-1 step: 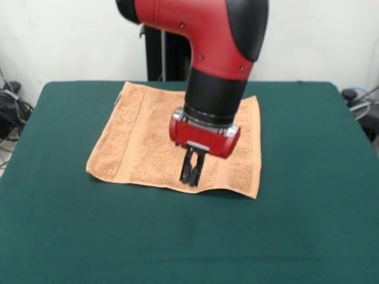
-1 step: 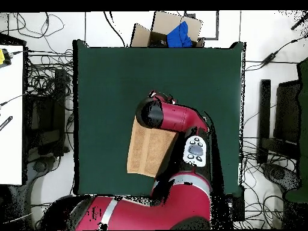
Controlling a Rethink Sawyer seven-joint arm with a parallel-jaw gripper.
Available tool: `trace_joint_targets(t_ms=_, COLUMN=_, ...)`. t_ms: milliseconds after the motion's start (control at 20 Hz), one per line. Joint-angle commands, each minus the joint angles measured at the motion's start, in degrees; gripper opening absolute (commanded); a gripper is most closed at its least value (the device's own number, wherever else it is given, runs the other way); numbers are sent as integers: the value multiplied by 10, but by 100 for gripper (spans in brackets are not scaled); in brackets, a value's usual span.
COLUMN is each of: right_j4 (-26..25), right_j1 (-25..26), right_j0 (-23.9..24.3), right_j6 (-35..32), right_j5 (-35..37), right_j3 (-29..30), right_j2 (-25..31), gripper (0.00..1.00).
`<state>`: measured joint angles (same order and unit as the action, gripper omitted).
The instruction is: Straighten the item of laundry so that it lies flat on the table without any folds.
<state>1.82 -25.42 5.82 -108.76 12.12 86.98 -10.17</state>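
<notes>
Front view, nearest part: bare green table (image 1: 89, 236), nothing lying on it there. Going further, the towel (image 1: 142, 148) lies spread on the table, a bit left of centre and toward the far side. It looks mostly flat; the near edge is slightly wavy, esp. under the gripper, and a woven band runs along each side edge. The far left corner sits near the table's far edge.

The gripper (image 1: 190, 176) hangs over the towel's near edge, approx. in the middle of that edge. Its two black fingers (image 1: 186, 171) are drawn close together, tips over the cloth, how high I cannot tell; they do not pinch the cloth, but I cannot tell if they touch it.

Above it the red and black arm (image 1: 207, 35) comes down.

Overhead view: the arm (image 2: 180, 120) covers part of the towel (image 2: 147, 150); the gripper is hidden.
</notes>
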Motion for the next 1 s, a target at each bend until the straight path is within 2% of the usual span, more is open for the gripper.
trace_joint_targets(t_ms=50, right_j4=10, right_j1=-57, right_j0=-45, right_j6=-120, right_j5=51, right_j3=119, right_j2=-18, gripper=0)
trace_joint_targets(t_ms=450, right_j4=26, right_j1=-100, right_j0=-61, right_j6=-139, right_j5=27, right_j3=200, right_j2=-28, gripper=0)
trace_joint_targets(t_ms=800, right_j4=44, right_j1=-161, right_j0=-96, right_j6=-149, right_j5=67, right_j3=257, right_j2=-59, gripper=0)
trace_joint_targets(t_ms=1000, right_j4=59, right_j1=-169, right_j0=-101, right_j6=-146, right_j5=92, right_j3=258, right_j2=-64, gripper=0)
